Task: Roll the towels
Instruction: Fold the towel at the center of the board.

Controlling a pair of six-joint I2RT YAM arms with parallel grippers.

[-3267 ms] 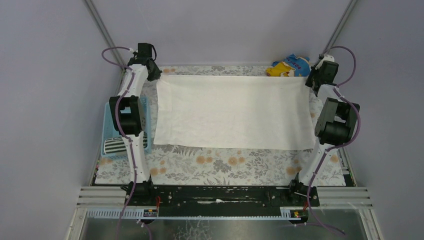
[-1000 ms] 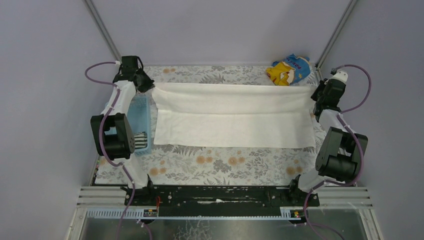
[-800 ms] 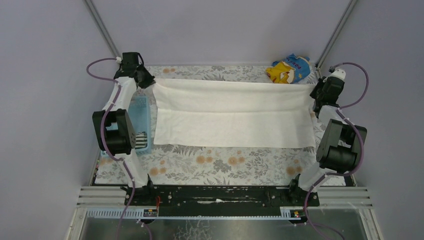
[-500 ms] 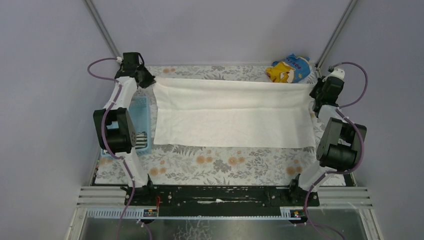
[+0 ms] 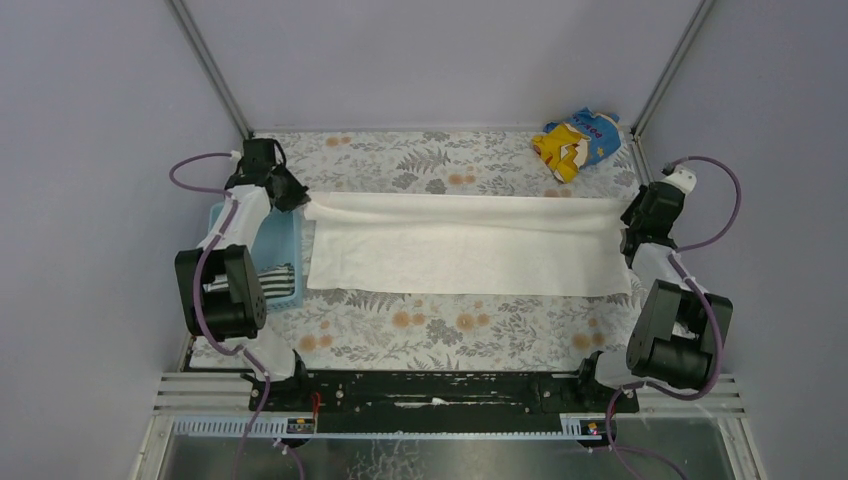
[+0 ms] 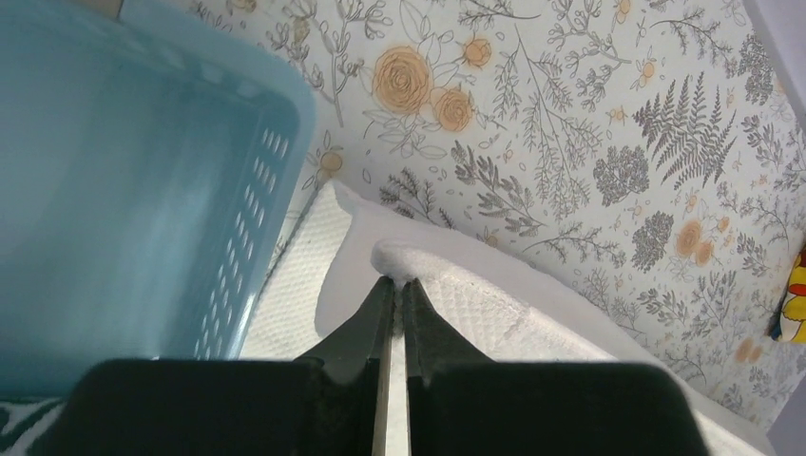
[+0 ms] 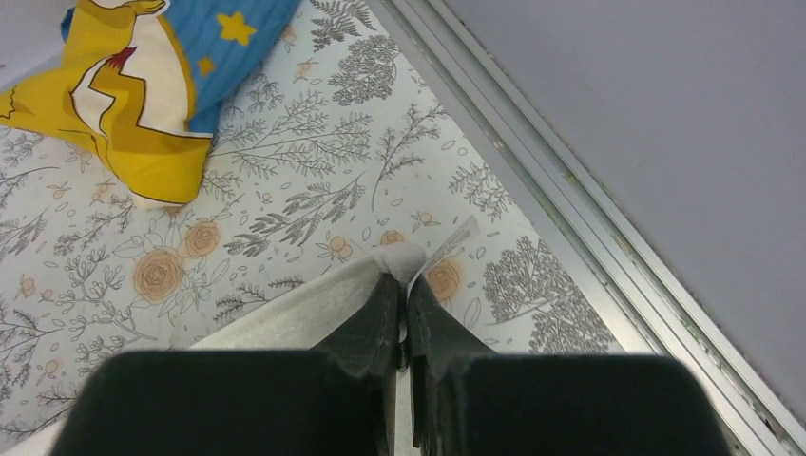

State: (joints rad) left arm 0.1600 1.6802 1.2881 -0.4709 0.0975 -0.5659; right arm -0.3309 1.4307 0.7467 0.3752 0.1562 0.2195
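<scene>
The white towel (image 5: 470, 250) lies across the middle of the desk (image 5: 450, 325). Its far edge is picked up and folded over toward the near side. The left claw (image 6: 391, 282) is closed tight on the far left corner. The right claw (image 7: 400, 282) is closed tight on the far right corner. The edge is stretched between them.

This towel looks soft, floppy and light. It bends any way you pull it. It is fluffy, so I think it will not slip out of a tight pinch. It cannot break. But it is big and wide, so both corners should move together, or the roll may go crooked. The two corners look like a good place to hold it.

The striped towel (image 5: 285, 282) is small. It sits in the basket (image 5: 280, 238) on the left, just beside the white one. It looks soft too. I think a pinch on one edge would lift it out.
</scene>
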